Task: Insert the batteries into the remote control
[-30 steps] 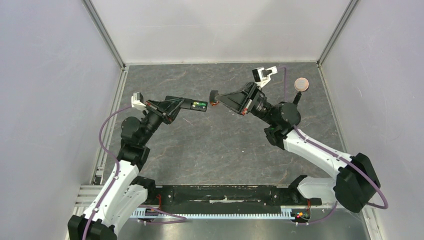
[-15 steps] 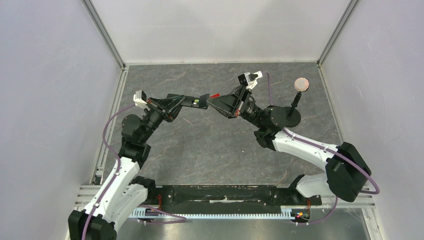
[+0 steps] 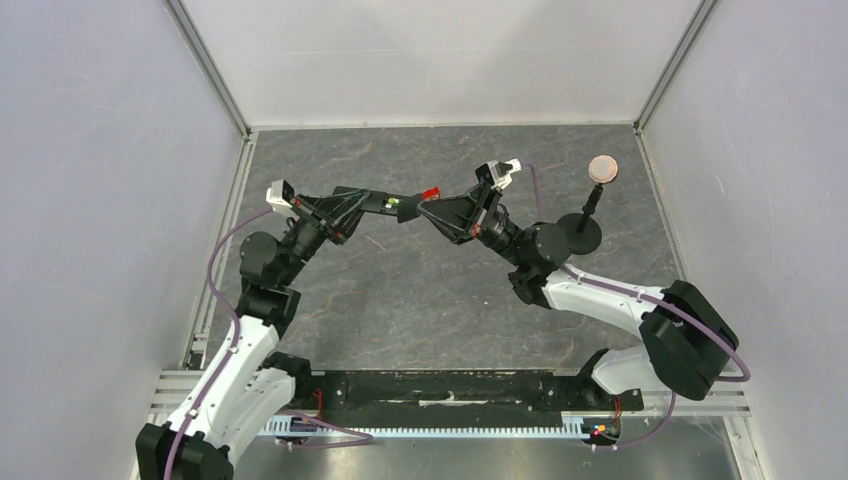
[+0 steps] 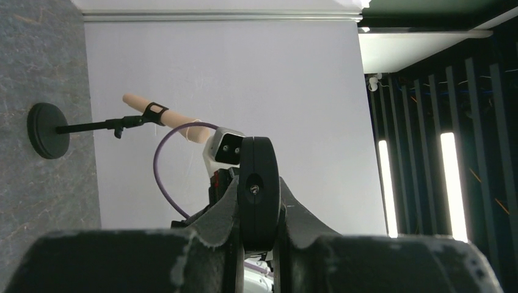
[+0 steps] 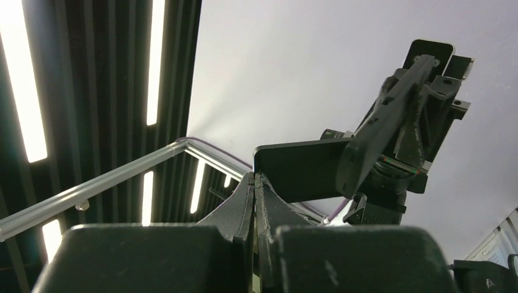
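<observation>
Above the middle of the table (image 3: 400, 300), toward its far edge, the top view shows that the right gripper (image 3: 420, 209) has swung in from the right. Its fingers are pressed together and its tip now meets the free end of the remote control (image 3: 403, 207). The left gripper (image 3: 360, 204) pinches the remote aloft, with 2 green batteries (image 3: 393, 202) seated in it.

Left wrist view: the remote's near end faces the lens end-on.

Right wrist view: the pressed fingers almost touch the remote's end.

This is probably a push to fit the battery cover.
</observation>
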Controlling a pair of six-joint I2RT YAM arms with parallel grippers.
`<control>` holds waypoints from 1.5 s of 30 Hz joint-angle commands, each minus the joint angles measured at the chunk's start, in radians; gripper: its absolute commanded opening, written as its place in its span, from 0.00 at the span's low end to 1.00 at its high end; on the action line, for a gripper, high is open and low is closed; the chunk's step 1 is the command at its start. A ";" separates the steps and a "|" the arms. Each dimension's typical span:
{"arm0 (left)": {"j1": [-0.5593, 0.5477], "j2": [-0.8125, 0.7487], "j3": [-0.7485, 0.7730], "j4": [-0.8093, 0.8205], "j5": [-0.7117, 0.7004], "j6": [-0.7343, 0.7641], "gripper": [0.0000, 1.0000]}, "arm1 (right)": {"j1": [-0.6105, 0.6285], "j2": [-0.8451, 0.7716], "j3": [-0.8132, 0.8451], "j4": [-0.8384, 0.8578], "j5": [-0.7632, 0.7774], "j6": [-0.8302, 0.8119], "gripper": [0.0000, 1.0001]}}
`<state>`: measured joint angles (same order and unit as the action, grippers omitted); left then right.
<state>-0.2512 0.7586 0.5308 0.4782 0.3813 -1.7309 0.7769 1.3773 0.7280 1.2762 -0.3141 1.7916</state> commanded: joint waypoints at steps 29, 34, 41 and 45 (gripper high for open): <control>-0.004 -0.048 0.047 0.020 0.049 -0.109 0.02 | 0.058 0.051 -0.177 0.267 0.294 0.191 0.00; -0.005 -0.047 0.051 0.020 0.047 -0.110 0.02 | 0.099 0.075 -0.171 0.277 0.362 0.225 0.00; -0.005 -0.046 0.048 0.013 0.043 -0.108 0.02 | 0.120 0.092 -0.160 0.305 0.417 0.243 0.00; -0.006 -0.047 0.057 -0.010 0.039 -0.102 0.02 | 0.133 0.087 -0.164 0.303 0.451 0.238 0.00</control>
<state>-0.2512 0.7258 0.5323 0.4503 0.4030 -1.7985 0.8963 1.4700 0.5613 1.4689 0.0692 2.0220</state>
